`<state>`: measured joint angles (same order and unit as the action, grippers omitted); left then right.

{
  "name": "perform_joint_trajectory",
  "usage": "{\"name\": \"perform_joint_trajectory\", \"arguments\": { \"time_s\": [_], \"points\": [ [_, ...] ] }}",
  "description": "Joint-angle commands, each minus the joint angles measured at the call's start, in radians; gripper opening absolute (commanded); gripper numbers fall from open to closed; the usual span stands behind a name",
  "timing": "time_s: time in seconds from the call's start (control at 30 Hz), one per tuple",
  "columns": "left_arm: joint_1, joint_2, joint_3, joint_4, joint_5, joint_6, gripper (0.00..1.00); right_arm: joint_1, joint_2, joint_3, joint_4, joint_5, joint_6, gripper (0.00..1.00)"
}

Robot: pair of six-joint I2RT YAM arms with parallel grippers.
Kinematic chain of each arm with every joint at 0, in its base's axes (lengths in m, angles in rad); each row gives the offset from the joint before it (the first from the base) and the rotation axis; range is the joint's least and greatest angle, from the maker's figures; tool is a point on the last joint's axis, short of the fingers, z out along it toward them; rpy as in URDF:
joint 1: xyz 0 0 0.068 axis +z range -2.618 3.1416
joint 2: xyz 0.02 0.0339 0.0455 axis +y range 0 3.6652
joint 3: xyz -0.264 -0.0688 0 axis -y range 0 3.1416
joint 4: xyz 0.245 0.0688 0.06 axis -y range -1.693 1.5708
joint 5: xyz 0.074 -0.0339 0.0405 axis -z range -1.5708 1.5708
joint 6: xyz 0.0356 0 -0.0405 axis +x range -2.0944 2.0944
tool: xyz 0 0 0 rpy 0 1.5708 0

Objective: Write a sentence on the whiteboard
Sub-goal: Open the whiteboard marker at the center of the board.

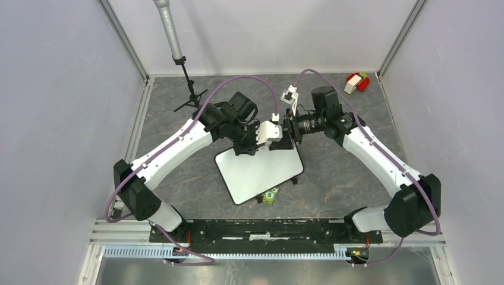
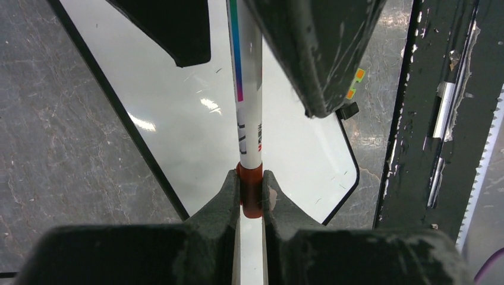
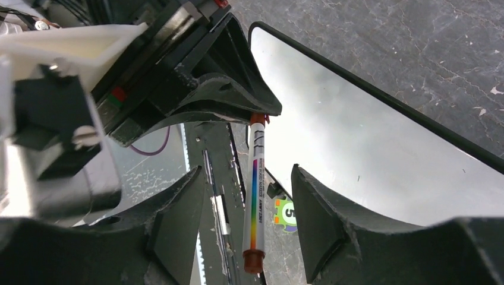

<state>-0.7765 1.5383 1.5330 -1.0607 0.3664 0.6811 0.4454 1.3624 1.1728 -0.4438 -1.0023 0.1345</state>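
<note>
Closest to us, at the bottom of the left wrist view, the left gripper (image 2: 251, 185) is clamped on the reddish-brown collar of a marker pen (image 2: 249, 113). We see the pen's white barrel, with its rainbow stripe, run straight up the frame from those fingers. The right gripper (image 3: 243, 178) has its fingers apart on either side of the barrel, with a gap showing on each side in its own wrist view. The whiteboard (image 1: 258, 172) lies flat on the table (image 1: 356, 172) at the centre of the overhead view, its upper edge beneath both grippers. We read its long axis as running left to right, tipped slightly up toward the right.
</note>
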Motion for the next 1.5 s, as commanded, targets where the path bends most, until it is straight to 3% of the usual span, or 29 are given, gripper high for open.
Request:
{"name": "perform_joint_trajectory", "arguments": {
  "time_s": [0.0, 0.23, 0.8, 0.97, 1.07, 1.2, 1.37, 1.47],
  "points": [
    [-0.004, 0.012, 0.055, 0.008, -0.013, 0.011, 0.02, 0.012, 0.027, 0.062, -0.059, 0.025, -0.050, 0.60],
    [-0.011, 0.020, 0.057, 0.007, -0.016, 0.028, 0.02, 0.035, 0.047, 0.078, -0.078, 0.029, -0.068, 0.45],
    [-0.036, 0.032, 0.082, 0.006, -0.051, 0.008, 0.02, 0.066, 0.040, 0.043, -0.038, 0.040, -0.024, 0.25],
    [-0.044, 0.029, 0.082, 0.007, -0.053, 0.010, 0.04, 0.065, 0.044, 0.044, -0.034, 0.037, -0.018, 0.00],
    [-0.042, 0.020, 0.088, 0.006, -0.072, -0.021, 0.20, 0.061, 0.043, 0.052, -0.041, 0.032, -0.023, 0.00],
    [0.017, -0.050, 0.065, 0.027, 0.013, -0.047, 0.58, 0.026, 0.049, 0.079, -0.041, -0.012, -0.021, 0.00],
    [0.246, -0.206, -0.076, 0.225, 0.312, -0.212, 0.81, -0.011, 0.025, 0.091, 0.071, -0.073, 0.054, 0.00],
    [0.308, -0.278, -0.153, 0.318, 0.430, -0.278, 0.85, -0.013, -0.004, 0.061, 0.220, -0.095, 0.174, 0.00]
  ]
}}
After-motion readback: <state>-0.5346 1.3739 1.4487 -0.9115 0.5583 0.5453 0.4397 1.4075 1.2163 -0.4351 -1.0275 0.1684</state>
